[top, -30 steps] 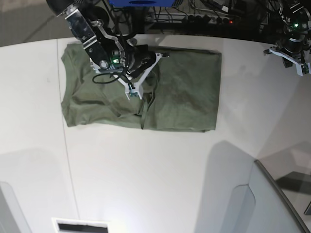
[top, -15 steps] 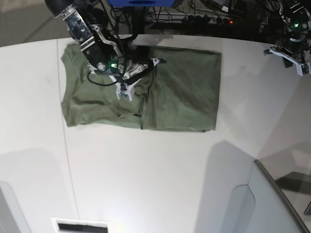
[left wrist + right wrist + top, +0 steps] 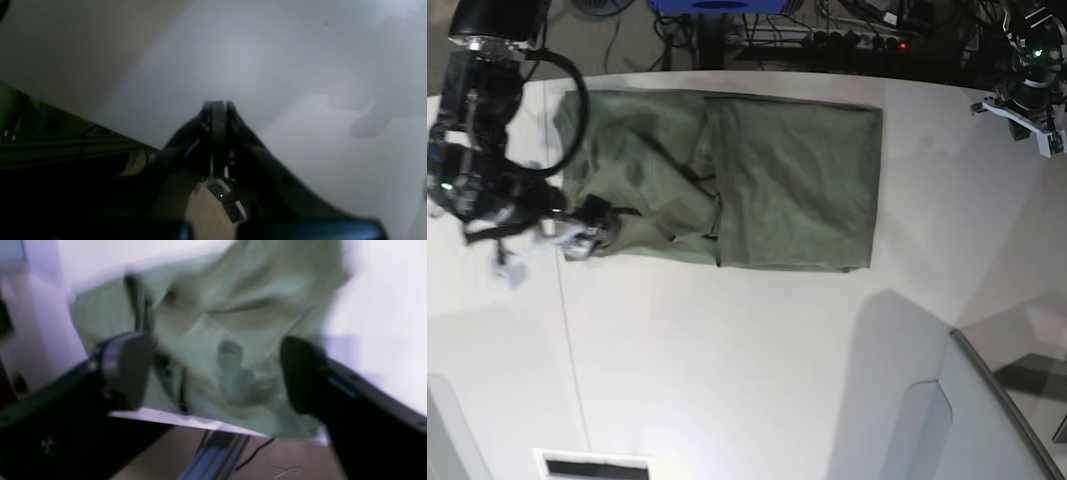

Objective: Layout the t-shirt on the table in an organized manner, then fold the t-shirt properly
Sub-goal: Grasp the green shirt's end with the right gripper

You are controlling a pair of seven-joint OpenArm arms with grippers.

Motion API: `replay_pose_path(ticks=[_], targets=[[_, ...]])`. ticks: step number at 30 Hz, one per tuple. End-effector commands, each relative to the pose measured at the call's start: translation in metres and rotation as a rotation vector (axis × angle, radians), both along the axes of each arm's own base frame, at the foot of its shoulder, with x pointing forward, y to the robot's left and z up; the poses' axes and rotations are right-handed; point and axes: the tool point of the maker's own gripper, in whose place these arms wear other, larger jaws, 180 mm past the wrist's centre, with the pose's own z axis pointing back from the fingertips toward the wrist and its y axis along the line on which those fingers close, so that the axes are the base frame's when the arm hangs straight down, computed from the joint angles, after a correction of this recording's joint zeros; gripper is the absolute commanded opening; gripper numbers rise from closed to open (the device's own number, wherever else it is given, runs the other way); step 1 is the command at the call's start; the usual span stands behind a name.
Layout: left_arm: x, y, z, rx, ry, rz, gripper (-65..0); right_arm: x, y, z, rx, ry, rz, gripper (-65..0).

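Observation:
The olive-green t-shirt [image 3: 757, 180] lies flat on the white table [image 3: 727, 350], folded into a wide rectangle with creases in its left half. My right gripper [image 3: 547, 243] is blurred with motion at the shirt's lower-left corner. In the right wrist view its jaws stand wide open [image 3: 213, 373] with nothing between them, and the t-shirt [image 3: 217, 316] lies beyond the fingers [image 3: 125, 370]. My left gripper [image 3: 1035, 122] hovers at the table's far right edge, away from the cloth. The left wrist view shows it shut [image 3: 218, 106] and empty above bare tabletop.
A grey raised panel [image 3: 987, 420] occupies the near right corner. A thin dark seam line [image 3: 569, 340] runs down the table's left side. Cables and a power strip [image 3: 847, 35] lie behind the far edge. A dark slot [image 3: 592, 466] sits at the near edge.
My right arm has swung from over the shirt's middle to its left edge, and its jaws have opened. The cloth it held now lies flat. The left arm has not moved.

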Motion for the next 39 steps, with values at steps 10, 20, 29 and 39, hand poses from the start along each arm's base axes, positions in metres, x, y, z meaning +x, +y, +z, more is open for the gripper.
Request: replay_pose_path(ticks=[10, 20, 29, 39], targets=[[0.005, 0.007, 0.011, 0.029, -0.03, -0.005, -65.0, -0.006, -0.055, -0.044, 0.023, -0.024, 0.04, -0.5], [0.005, 0.007, 0.011, 0.029, -0.03, -0.005, -65.0, -0.023, -0.016, -0.074, 0.068, 0.035, 0.167, -0.5], [0.005, 0.007, 0.011, 0.029, -0.03, -0.005, -65.0, -0.021, 0.002, -0.078, 0.073, 0.013, 0.202, -0.5], [0.004, 0.007, 0.011, 0.03, -0.029, -0.006, -65.0, -0.017, -0.028, -0.075, 0.011, 0.0, 0.176, -0.5]])
